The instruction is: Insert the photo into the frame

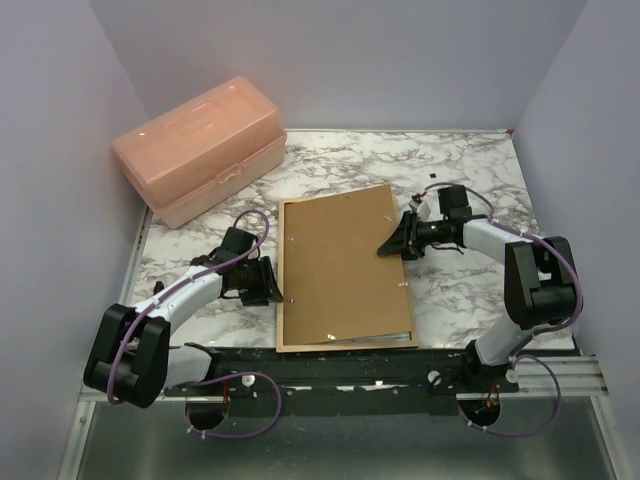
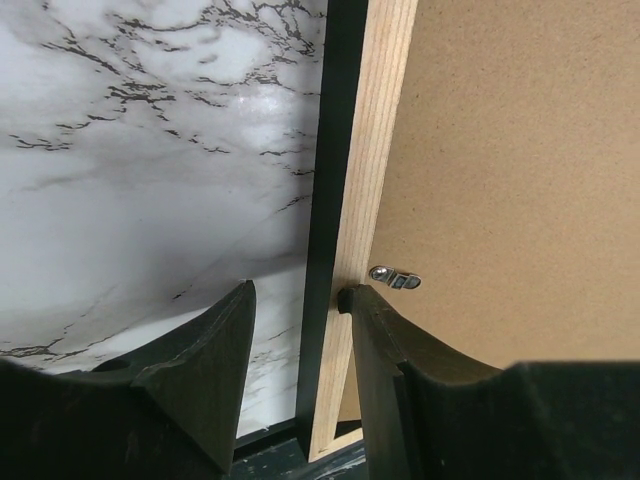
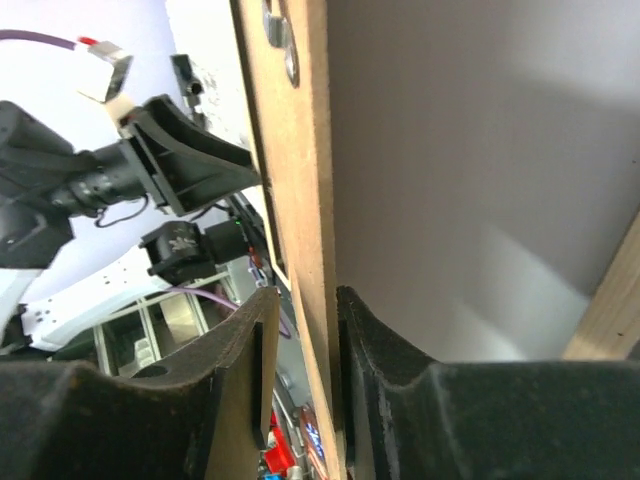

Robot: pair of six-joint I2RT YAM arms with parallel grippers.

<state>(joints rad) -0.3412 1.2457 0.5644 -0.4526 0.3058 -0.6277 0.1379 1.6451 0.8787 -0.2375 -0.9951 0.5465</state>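
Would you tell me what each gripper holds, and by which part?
Right gripper: the backing board by its raised right edge, one finger slightly apart, so the grip is uncertain. Left gripper: open astride the left rail of the frame, holding nothing.

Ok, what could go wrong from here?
The backing board is raised along its right side between the right end effector's fingers; a loose hold could let it drop onto the frame.
The left end effector only straddles the frame's rail, open, so the frame might slide.
The turn clip beside it could snag the board.
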